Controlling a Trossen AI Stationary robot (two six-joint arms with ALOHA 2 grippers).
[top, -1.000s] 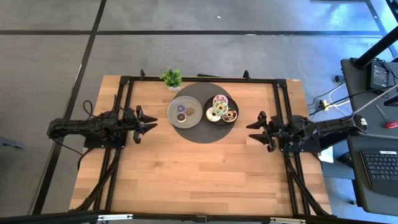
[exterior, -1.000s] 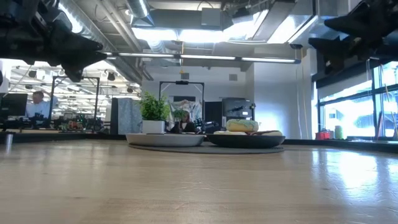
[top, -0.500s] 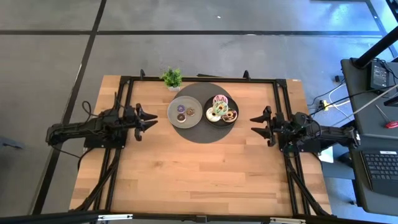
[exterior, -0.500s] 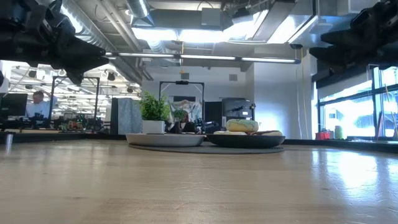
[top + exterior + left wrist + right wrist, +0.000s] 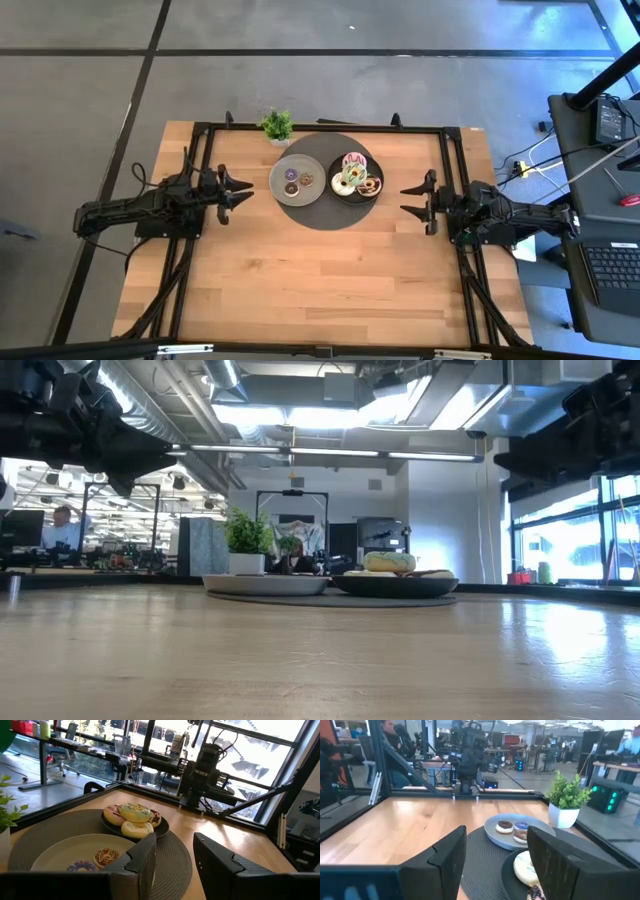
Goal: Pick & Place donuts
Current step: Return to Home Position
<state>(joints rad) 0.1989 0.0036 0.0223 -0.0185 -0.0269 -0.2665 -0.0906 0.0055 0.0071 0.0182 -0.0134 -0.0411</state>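
The larger donuts point(image 5: 355, 178) are piled on the black plate point(image 5: 379, 186) and the tiny donuts point(image 5: 298, 180) are laid on the grey plate point(image 5: 279, 172). Both plates are set on a round dark mat point(image 5: 320, 213) near the far edge of the table point(image 5: 320, 290), beside a potted plant point(image 5: 277, 124). The left gripper point(image 5: 244, 190) is held off the mat's left side and the right gripper point(image 5: 405, 200) off its right, both with jaws spread and nothing grasped. Bare wood is seen between each gripper and the mat.

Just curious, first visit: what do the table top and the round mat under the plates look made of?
Table top: apparently wood, light, slightly glossy; plank seams and grain show. Round mat: dark, seemingly woven; fine concentric ribs, fibre unclear.
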